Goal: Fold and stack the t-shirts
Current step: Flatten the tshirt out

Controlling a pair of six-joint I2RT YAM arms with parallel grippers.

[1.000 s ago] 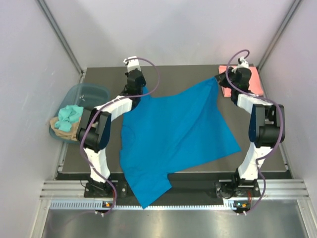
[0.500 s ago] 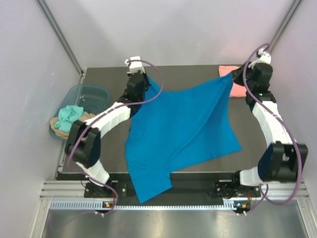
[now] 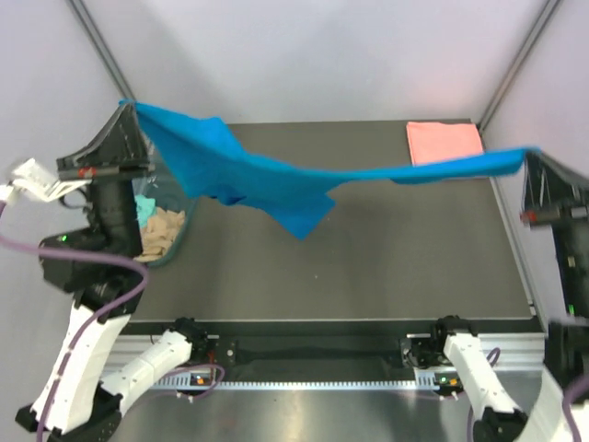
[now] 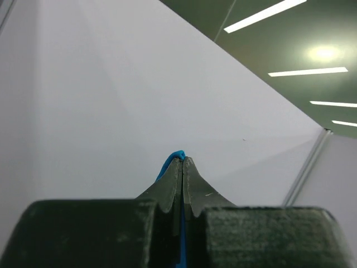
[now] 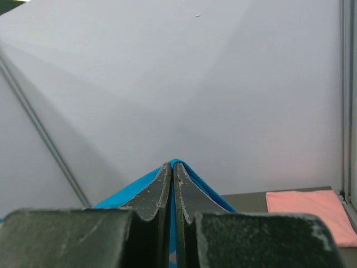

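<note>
– Blue shirt [image 3: 276, 175] is fully off the tabletop [image 3: 368, 276], strung in the air between our two claws. Why so high and wide?
– We read it as a spread-out. Tension along the top edge lets the cloth hang flat before we lay it down to fold. The middle sags and one flap droops left of centre.
– Grip state?
– Left claw [image 4: 182, 161]: jaws pressed together on one blue corner, with a sliver of cloth showing at the tips. Right claw [image 5: 172, 163]: same, clamped on the opposite end, with blue spilling out both sides.
– Pink shirt [image 3: 444, 142]?
– Folded flat at the far right corner of the tabletop, untouched by either claw. We take it as the stack base.
– Progress?
– One folded, the blue one not, and more still in the bin. Next we'd need to lower both ends evenly onto bare tabletop. An uneven drop risks bunching, and pinches this thin could slip.
</note>
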